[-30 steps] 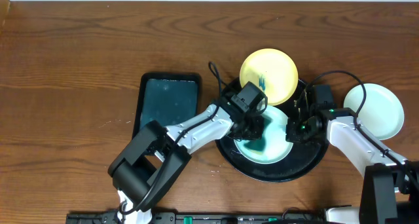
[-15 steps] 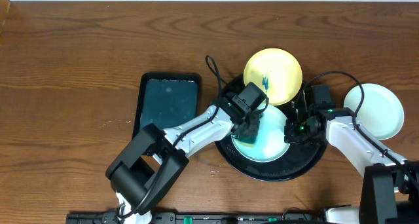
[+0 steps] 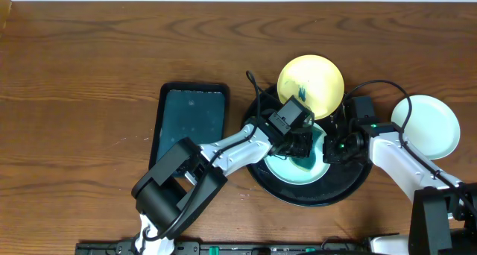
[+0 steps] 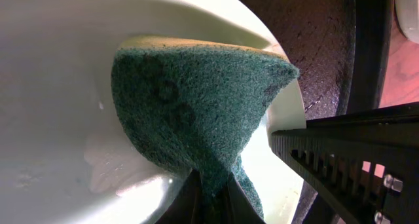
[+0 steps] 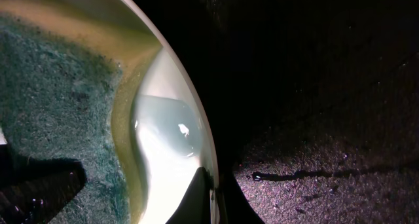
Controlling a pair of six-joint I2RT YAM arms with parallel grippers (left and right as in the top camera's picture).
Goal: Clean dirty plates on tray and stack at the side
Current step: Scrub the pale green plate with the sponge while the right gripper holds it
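A mint-white plate [image 3: 287, 168] lies on the round black tray [image 3: 350, 186]. My left gripper [image 3: 302, 152] is shut on a green sponge [image 4: 190, 112] and presses it onto this plate [image 4: 52, 86]. My right gripper [image 3: 333, 149] is shut on the plate's right rim [image 5: 196, 145]; the sponge also shows in the right wrist view [image 5: 52, 106]. A pale yellow plate [image 3: 311, 86] with a blue-green smear rests on the tray's far rim. A second mint-white plate [image 3: 426, 126] lies on the table to the right of the tray.
A rectangular dark teal tray [image 3: 189, 121] lies to the left of the black tray. Black cables loop above both wrists. The black tray's wet floor [image 5: 314, 119] shows in the right wrist view.
My left gripper has moved the sponge to the right across the plate, towards the right gripper. The right gripper keeps its hold on the rim.
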